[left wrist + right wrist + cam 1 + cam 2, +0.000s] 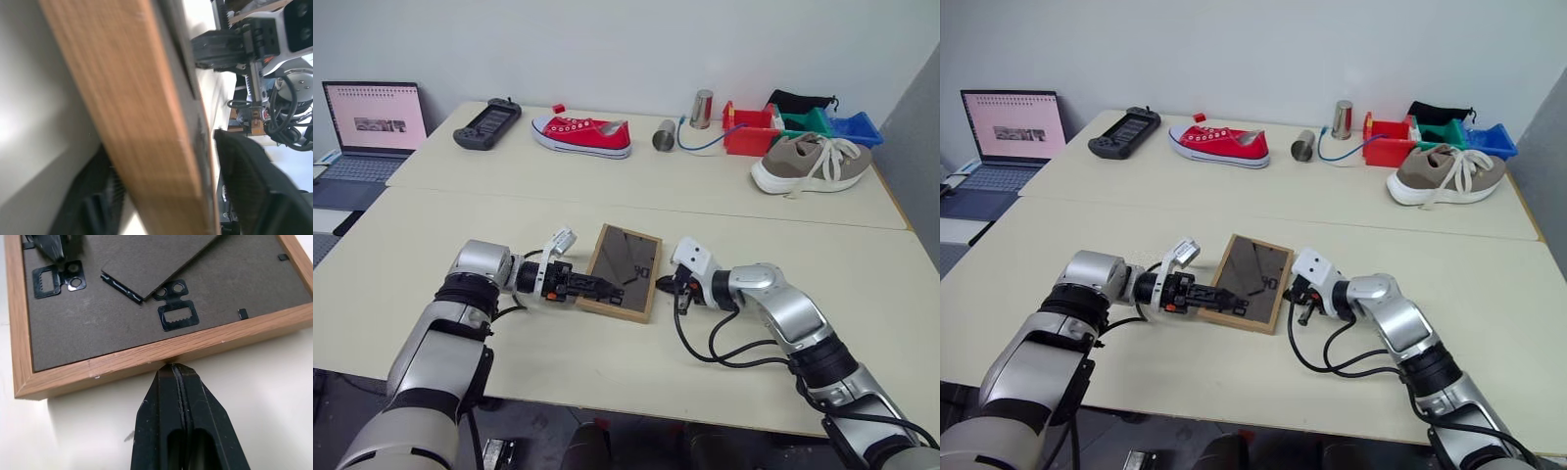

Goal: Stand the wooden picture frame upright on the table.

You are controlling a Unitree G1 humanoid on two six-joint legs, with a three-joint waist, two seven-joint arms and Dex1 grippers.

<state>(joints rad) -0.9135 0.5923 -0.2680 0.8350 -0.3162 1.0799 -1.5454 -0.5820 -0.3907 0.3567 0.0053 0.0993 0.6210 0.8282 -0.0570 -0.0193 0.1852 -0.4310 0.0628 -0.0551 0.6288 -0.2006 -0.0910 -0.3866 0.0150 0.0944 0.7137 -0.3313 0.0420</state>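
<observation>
While the wooden picture frame [625,271] lies back-up on the table [431,245], the left gripper [599,287] straddles its nine-o'clock edge. At three o'clock, the right gripper [172,373], fingers pressed together, touches the opposite edge.

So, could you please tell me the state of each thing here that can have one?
wooden picture frame: lying back up, easel flap folded flat.
left gripper: fingers astride the frame's edge.
right gripper: shut, tips at the frame's edge.
laptop: open, screen lit.
steel cup: on its side.
</observation>
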